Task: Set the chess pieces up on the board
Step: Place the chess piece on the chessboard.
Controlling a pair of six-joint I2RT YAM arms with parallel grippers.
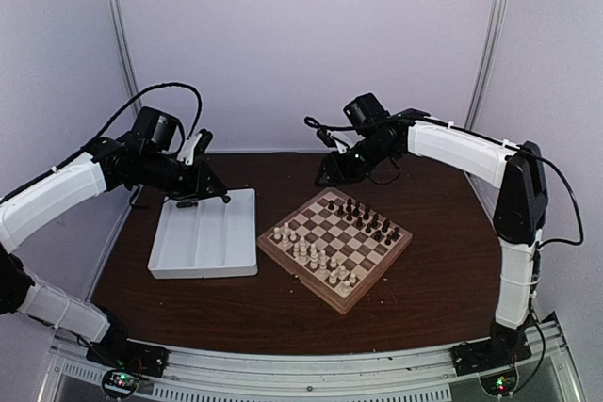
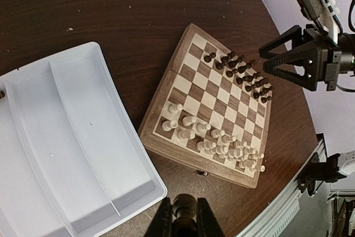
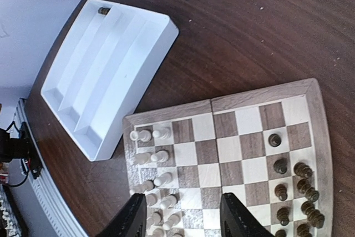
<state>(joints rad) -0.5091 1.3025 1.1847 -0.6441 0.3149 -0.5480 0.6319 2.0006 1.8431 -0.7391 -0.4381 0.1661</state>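
Black fingers (image 3: 136, 217) of the right gripper (image 3: 184, 201) are poking up at the bottom of its wrist view. They are standing apart with nothing between them, and only the board (image 3: 324, 131) is showing through the gap. I think they are waiting wide like this so they can close on a piece.

In the top view, the right arm is reaching in from the right edge with its elbow up high. Its gripper is tipping down just past the board's upper corner.

Dark pieces (image 1: 366, 218) are standing in two rows along the board's upper right side. White pieces (image 1: 316, 256) are crowding the lower left side. Each colour is keeping to its own side, ready to face the other for a game.

At the left of the top view, the left arm is bending in. The left gripper (image 1: 193, 197) is hovering over the top end of the tray (image 1: 203, 268). Its fingers are squeezing close on a small dark thing (image 2: 184, 212) — it looks like one more piece. Another dark bit (image 3: 102, 10) is lying in the tray's top corner, waiting to be carried over.
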